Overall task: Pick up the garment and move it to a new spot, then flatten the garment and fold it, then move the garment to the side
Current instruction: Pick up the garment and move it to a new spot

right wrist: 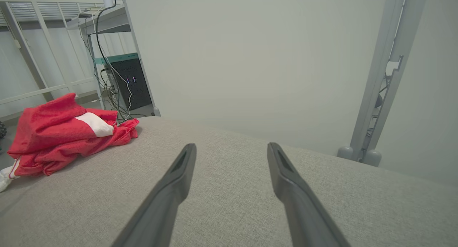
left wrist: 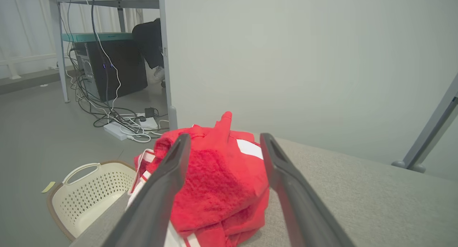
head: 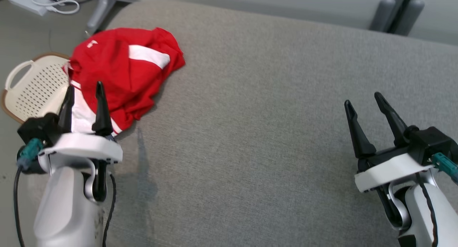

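While the red garment (head: 123, 73) lies crumpled at the far left of the grey surface (head: 272, 132), both the left gripper (head: 84, 91) and the right gripper (head: 363, 102) stand apart and hold nothing, so every step is left.

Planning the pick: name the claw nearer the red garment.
The left claw: it overlaps the red garment; the right claw sits far across the grey cushion.

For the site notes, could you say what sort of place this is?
Probably a lab or office room: a grey fabric-covered work surface, a black computer tower with tangled cables under a desk, and a cream perforated plastic basket.
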